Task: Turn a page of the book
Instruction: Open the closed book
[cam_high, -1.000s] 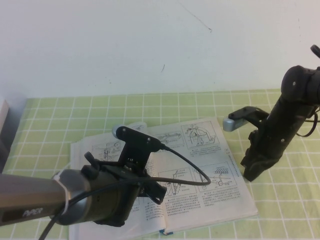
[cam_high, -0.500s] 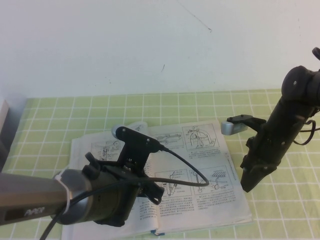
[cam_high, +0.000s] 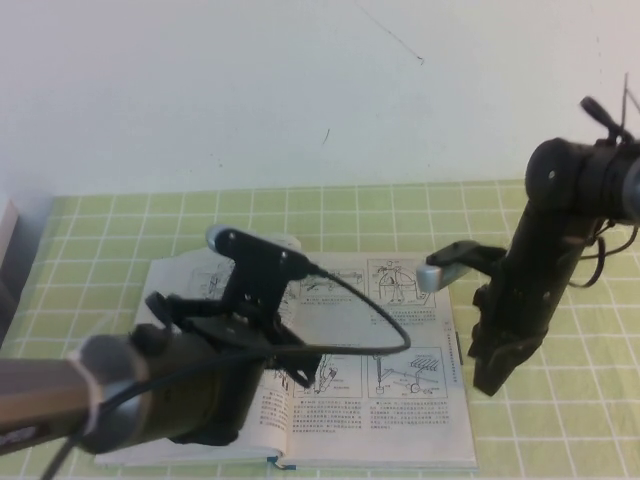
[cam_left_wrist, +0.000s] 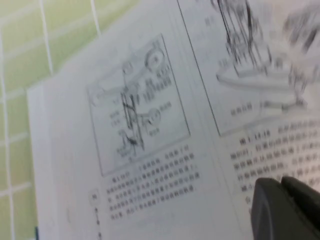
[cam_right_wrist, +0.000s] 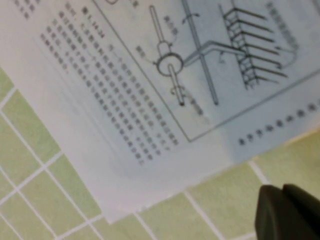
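The open book (cam_high: 420, 400) lies flat on the green checked cloth (cam_high: 560, 430), its printed pages with line drawings facing up. My left gripper (cam_high: 300, 377) is shut and empty, low over the text near the middle of the book; it also shows in the left wrist view (cam_left_wrist: 286, 210) just above the page (cam_left_wrist: 140, 125). My right gripper (cam_high: 487, 385) is shut and empty, pointing down just beyond the book's right edge. In the right wrist view the right gripper (cam_right_wrist: 291, 214) hangs over bare cloth (cam_right_wrist: 215, 200) beside the page's corner (cam_right_wrist: 150, 90).
A white wall stands behind the cloth. A pale boxy object (cam_high: 8, 235) sits at the far left edge. My left arm (cam_high: 150, 400) covers the near-left part of the book, and its black cable (cam_high: 385, 315) loops over the right page.
The book has swung round and slid toward the near left, and now lies square to me. Both grippers have shifted left; the right one is still just beside the book's right edge.
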